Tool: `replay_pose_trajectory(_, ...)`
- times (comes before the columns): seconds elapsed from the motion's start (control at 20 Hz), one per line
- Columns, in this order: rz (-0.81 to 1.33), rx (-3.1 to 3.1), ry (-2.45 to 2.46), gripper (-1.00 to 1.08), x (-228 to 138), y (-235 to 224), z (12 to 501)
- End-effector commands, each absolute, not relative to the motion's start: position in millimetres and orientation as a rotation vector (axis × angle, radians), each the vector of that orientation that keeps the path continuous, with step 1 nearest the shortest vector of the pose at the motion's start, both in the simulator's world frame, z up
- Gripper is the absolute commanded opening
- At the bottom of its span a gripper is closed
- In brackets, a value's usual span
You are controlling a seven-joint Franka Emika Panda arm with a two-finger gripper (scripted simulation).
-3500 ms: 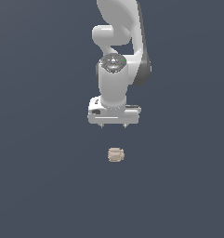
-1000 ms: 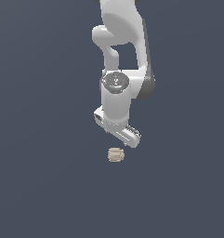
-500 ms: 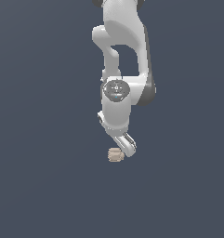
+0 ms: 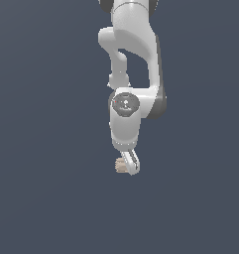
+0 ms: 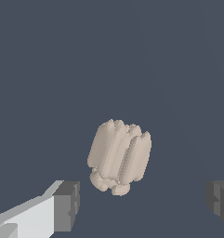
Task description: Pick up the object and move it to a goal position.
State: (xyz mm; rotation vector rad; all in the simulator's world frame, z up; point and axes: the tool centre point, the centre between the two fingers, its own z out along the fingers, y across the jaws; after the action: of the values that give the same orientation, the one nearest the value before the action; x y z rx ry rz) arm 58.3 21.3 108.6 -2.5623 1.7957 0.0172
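Beige ribbed barrel-like object (image 5: 119, 157) on flat dark grey floor (image 4: 46, 198), lumpy at one end. White gripper (image 4: 129, 163) low over it, jaws spread wide, dark blocky fingertips (image 5: 67, 206) flanking without contact. Possibly touching in exterior view, unclear.

Beige ribbed object (image 5: 119, 157), white end effector (image 5: 141, 204) w/ grey pads (image 5: 67, 206)

The white arm's claw (image 4: 129, 165) reaches down over the beige object (image 4: 121, 165), partly covering it.

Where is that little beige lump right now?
In the exterior view the beige lump sits low, near the middle, right by the gripper; the wrist view shows it between the fingers.
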Motion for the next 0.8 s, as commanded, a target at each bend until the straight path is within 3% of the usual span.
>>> replay_pose_trajectory(0.0, 0.015, -2.503, 1.883, 1.0, 61.2, 21.5, 105.0)
replay_pose_trajectory(0.75, 0.001, -2.278, 2.163, 1.0, 70.9, 22.6, 92.3)
